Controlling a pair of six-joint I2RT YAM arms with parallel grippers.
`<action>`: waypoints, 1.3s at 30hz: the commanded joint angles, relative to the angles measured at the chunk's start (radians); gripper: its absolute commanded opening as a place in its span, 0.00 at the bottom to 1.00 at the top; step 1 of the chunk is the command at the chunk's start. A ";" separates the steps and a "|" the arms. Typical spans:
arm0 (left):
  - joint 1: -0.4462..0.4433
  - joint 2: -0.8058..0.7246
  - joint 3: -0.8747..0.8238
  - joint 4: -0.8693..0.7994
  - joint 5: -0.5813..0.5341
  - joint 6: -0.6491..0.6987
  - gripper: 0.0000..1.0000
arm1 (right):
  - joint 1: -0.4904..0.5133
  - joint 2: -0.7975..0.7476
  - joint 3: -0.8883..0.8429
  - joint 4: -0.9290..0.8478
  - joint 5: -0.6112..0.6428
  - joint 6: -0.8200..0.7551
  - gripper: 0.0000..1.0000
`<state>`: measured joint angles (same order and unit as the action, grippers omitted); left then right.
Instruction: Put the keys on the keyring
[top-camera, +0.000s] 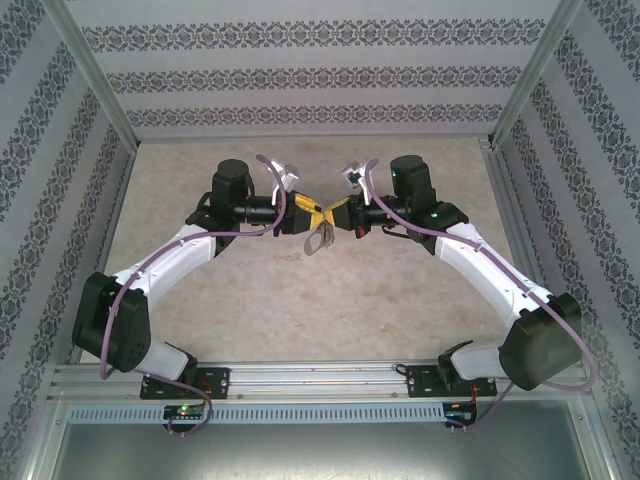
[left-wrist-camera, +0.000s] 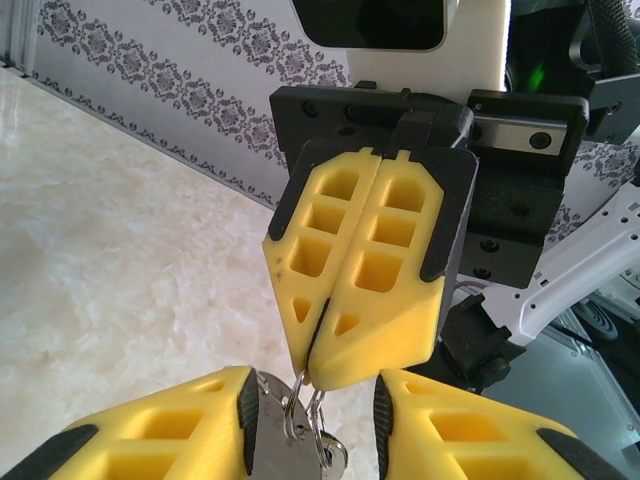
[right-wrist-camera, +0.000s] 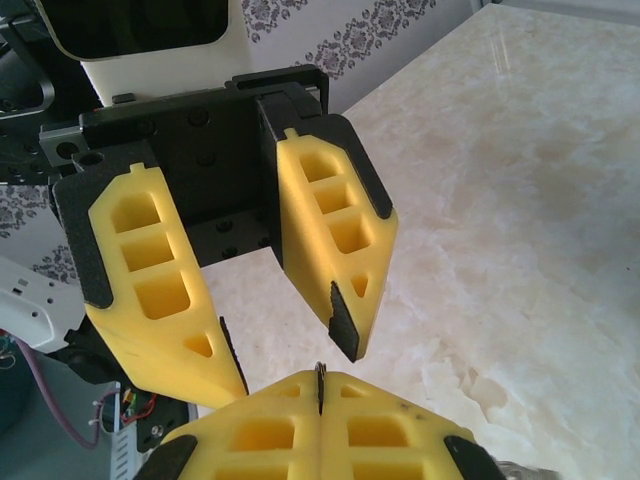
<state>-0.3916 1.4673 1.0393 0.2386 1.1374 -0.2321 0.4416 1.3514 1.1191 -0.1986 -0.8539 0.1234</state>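
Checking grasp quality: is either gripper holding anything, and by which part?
The right gripper pinches the keyring by a thin wire loop at its top, the rest hanging below. The left gripper is open, gripping nothing.

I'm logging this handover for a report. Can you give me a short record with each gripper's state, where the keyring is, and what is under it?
left gripper: open, facing the right one
right gripper: shut, tips pinching the keyring's thin wire
keyring: hangs from the right tips, between the left fingers
contact with left fingers: cannot tell
height: keyring held in the air
table: pale marble-look top under both arms
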 joint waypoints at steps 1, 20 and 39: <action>-0.004 0.006 0.013 0.021 0.036 -0.009 0.35 | 0.012 -0.003 0.035 0.022 -0.011 -0.017 0.00; -0.009 0.018 -0.023 0.153 0.096 -0.099 0.10 | 0.014 0.003 0.038 0.032 0.000 -0.012 0.00; -0.010 0.001 -0.068 0.238 0.112 -0.128 0.09 | 0.014 0.004 0.038 0.038 0.009 -0.013 0.00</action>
<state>-0.3904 1.4807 0.9871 0.4007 1.1778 -0.3473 0.4477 1.3514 1.1252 -0.2024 -0.8539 0.1238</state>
